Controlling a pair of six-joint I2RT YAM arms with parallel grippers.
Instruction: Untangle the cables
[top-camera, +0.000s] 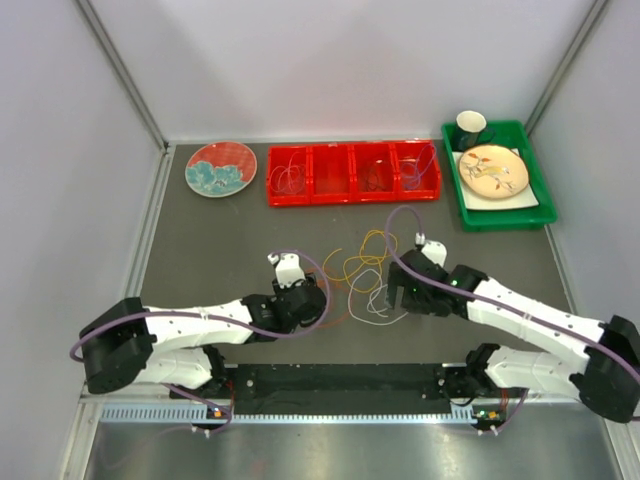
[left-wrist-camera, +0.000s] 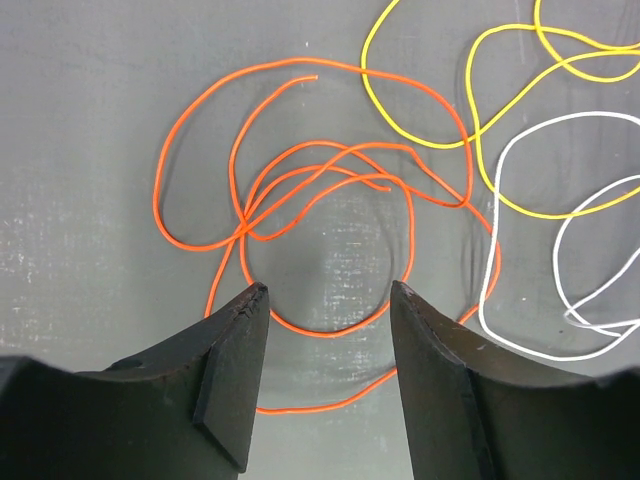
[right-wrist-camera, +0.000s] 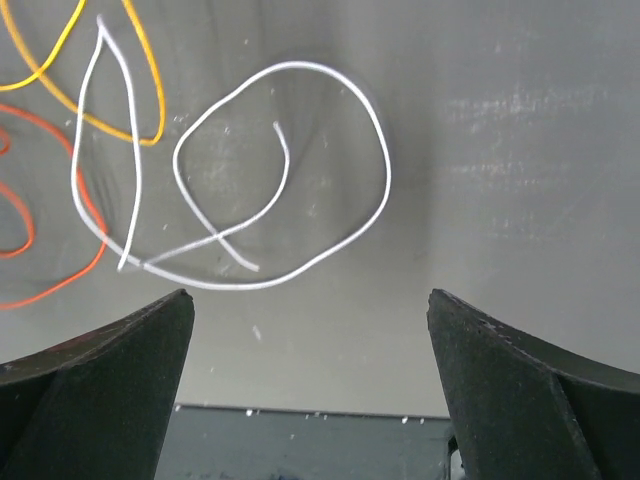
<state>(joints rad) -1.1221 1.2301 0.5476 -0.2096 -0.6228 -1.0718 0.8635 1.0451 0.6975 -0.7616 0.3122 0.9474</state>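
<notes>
- Some of the sorting looks done: in the overhead view the red divided tray (top-camera: 350, 201) at the back of the table has thin loops lying in its compartments, among them a purple cable (top-camera: 421, 166) in the right-end one; the colours of the others are too faint to call
- What remains is the loose heap in the middle of the table, between the two arms, well apart from the tray
- The orange cable (left-wrist-camera: 156, 205) lies in several overlapping coils that cross themselves at one knot-like point
- The yellow cable (left-wrist-camera: 363, 75) runs across the orange one at its far side, so the two are not yet separate
- The white cable (right-wrist-camera: 386, 175) sits nearest the right arm; most of its big loop lies on bare table, but its left end crosses both yellow and orange
- The left gripper (left-wrist-camera: 328, 295) hangs just over the orange coil with its jaws spread and nothing between them
- The right gripper (right-wrist-camera: 308, 300) hovers near the white loop, jaws spread wide, pinching nothing
- My reading: roughly midway, with three cables to be pulled free one at a time, the white one looking easiest to lift clear
</notes>
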